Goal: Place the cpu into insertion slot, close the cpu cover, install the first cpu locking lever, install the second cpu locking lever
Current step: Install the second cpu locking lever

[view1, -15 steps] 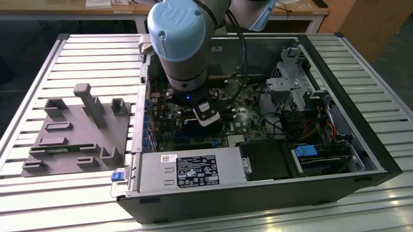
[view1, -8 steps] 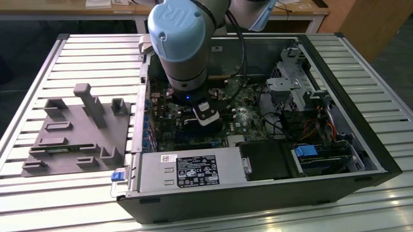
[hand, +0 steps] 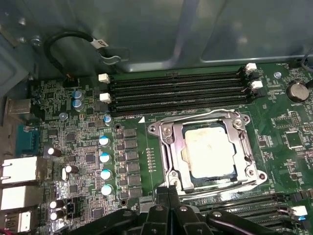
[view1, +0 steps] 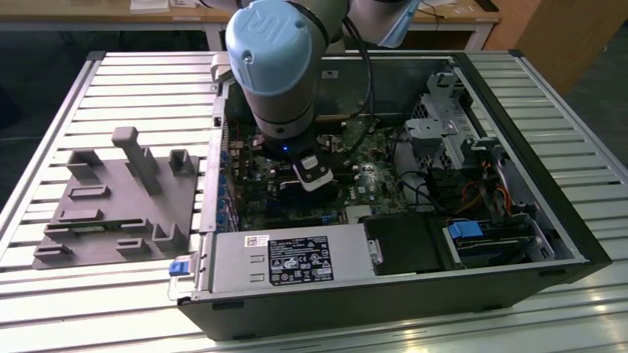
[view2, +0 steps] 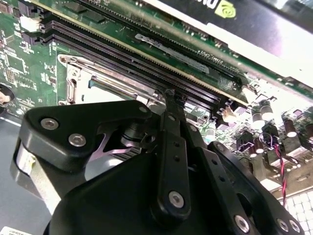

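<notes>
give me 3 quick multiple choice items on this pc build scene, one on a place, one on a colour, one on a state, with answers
1. Where is the cpu?
A. on the grey fixture outside the case
B. seated in the insertion slot
C. on the power supply

2. What colour is the circuit board around the socket?
A. green
B. red
C. white

3. How does the cpu cover stand?
A. removed from the board
B. raised upright
C. down, framing the chip

Answers: 1 B, the silvery chip lies inside the socket in the first wrist view. 2 A, the board is green in both wrist views. 3 C, the metal frame lies flat around the chip, with the gripper close beside the socket.
</notes>
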You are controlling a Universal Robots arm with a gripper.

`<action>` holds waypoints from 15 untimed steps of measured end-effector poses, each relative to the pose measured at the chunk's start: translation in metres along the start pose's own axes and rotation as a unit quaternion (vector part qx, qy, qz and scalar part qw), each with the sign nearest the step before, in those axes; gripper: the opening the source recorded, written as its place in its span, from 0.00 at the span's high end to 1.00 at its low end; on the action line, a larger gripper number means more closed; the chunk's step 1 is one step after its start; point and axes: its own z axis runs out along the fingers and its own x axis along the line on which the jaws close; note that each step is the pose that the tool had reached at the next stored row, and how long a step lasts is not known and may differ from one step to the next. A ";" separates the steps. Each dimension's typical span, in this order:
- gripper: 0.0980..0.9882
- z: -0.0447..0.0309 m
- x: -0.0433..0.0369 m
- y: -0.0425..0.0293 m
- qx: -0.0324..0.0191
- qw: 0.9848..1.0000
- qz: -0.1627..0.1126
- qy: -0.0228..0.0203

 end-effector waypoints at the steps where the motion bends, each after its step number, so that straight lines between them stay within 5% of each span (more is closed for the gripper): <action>1: 1.00 0.0005 0.0001 0.0000 0.000 1.000 0.000 0.000; 10: 1.00 0.0032 0.0006 -0.0007 0.000 1.000 0.000 0.000; 15: 1.00 -0.0034 0.0001 0.0016 0.000 1.000 0.000 0.000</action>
